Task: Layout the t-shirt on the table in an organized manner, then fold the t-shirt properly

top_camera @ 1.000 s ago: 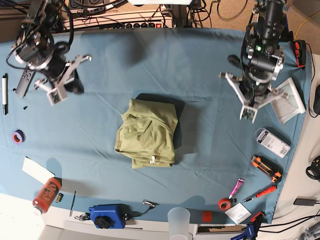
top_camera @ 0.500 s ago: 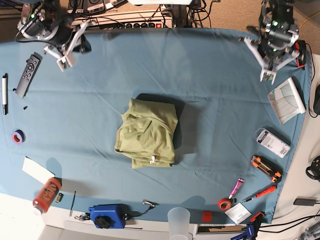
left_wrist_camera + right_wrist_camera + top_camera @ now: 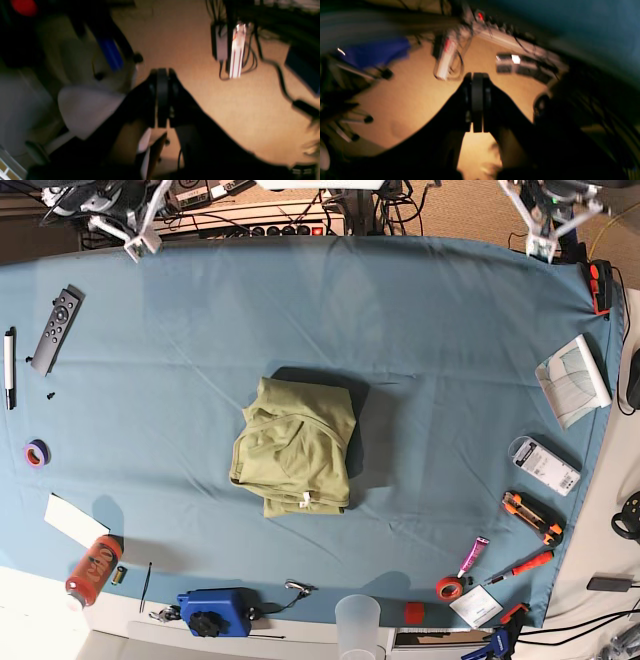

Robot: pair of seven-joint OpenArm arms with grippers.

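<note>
The left pincer [image 3: 162, 100] is pressed together and pinches nothing; in its wrist view the two black fingers meet flat, over a tan floor with cables. The right pincer [image 3: 477, 100] is also pressed together and empty, its fingers touching along their length, with the blue edge of the counter above and to the right of it in that blurred view.

In the base view both pincers are at the far edge of the counter [image 3: 450, 330], the left pincer [image 3: 540, 240] at the far right corner and the right pincer [image 3: 135, 242] at the far left corner. The t-shirt [image 3: 295, 445] lies well apart from both, near the middle of the counter, folded into a compact olive-green bundle with a small white tag at its near edge. A black remote control [image 3: 55, 330] lies on the cloth near the right pincer, on the near side of it.
</note>
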